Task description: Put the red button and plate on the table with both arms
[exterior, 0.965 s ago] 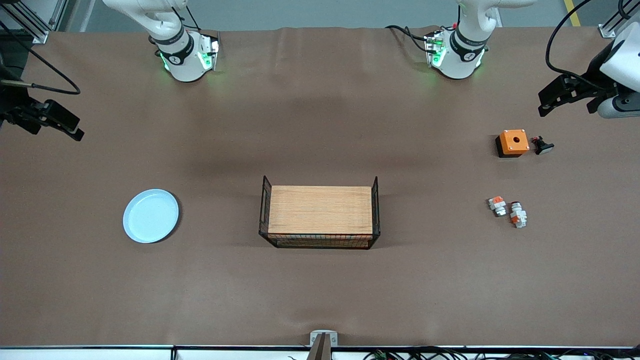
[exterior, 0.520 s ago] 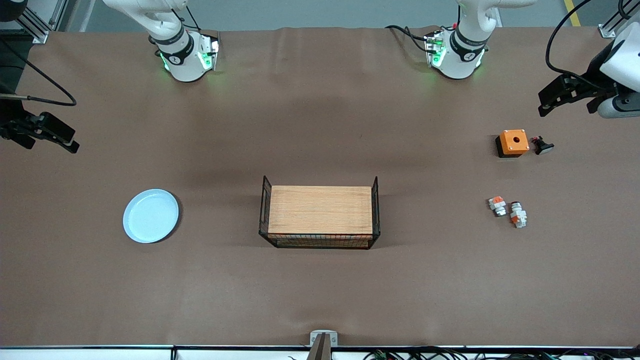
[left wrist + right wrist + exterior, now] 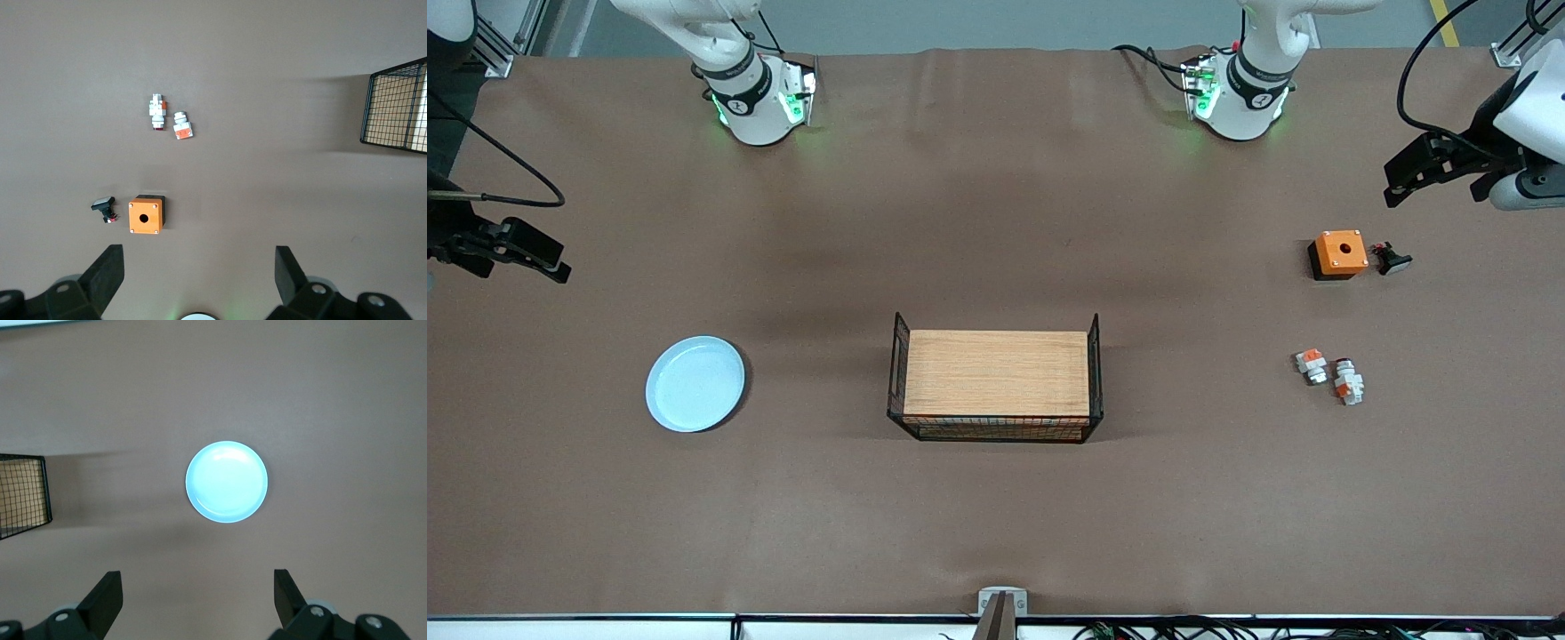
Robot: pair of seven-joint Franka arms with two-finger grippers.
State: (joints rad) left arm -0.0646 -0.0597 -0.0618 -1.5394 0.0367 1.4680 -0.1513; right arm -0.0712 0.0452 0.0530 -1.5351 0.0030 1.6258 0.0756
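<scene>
Pale-blue round plate (image 3: pixel 695 383) on matte brown table (image 3: pixel 996 516); both jaws wide, empty

Place: robotics lab — a test bench, not a home.
Evidence: two arm bases (image 3: pixel 758 107) bolted to a brown-sheeted table (image 3: pixel 996 516); aluminium framing (image 3: pixel 494 49), loose cables (image 3: pixel 1183 629).

The wide brown matte table (image 3: pixel 996 516) is carrying everything directly on its sheet. A round shallow pale-blue plate (image 3: pixel 695 383) is lying toward the right arm's end. A wooden board with black wire sides (image 3: pixel 996 375) is sitting mid-table. Toward the left arm's end, an orange box with a hole (image 3: pixel 1340 253) is standing just beside a small black knob part (image 3: pixel 1391 259); nearer the front camera, a stubby white piece with orange top (image 3: pixel 1312 364) is lying just beside the tiny white red button (image 3: pixel 1348 382)
</scene>
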